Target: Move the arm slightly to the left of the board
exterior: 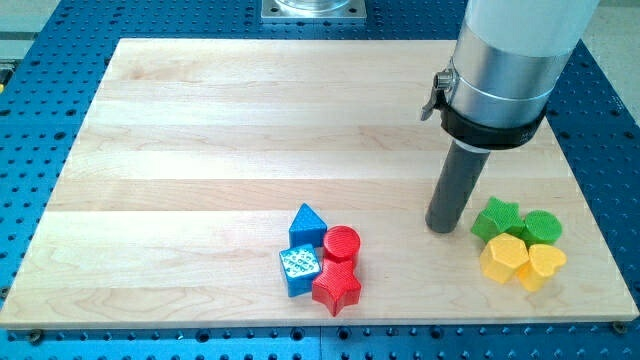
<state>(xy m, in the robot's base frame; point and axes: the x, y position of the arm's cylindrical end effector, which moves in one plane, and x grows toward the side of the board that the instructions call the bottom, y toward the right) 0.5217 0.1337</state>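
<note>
My tip (441,227) rests on the wooden board (200,150) at the view's right, just left of a group of two green and two yellow blocks. The green star (497,219) is closest to it, with a green round block (541,228) beside that. Below them lie a yellow hexagon-like block (503,258) and a yellow heart (541,266). Left of the tip, near the bottom middle, sit a blue triangle (308,223), a blue cube (299,269), a red cylinder (341,243) and a red star (337,290), all touching.
The board lies on a blue perforated table (40,90). A metal mount (313,10) shows at the view's top middle. The arm's wide silver body (505,60) hangs over the board's upper right.
</note>
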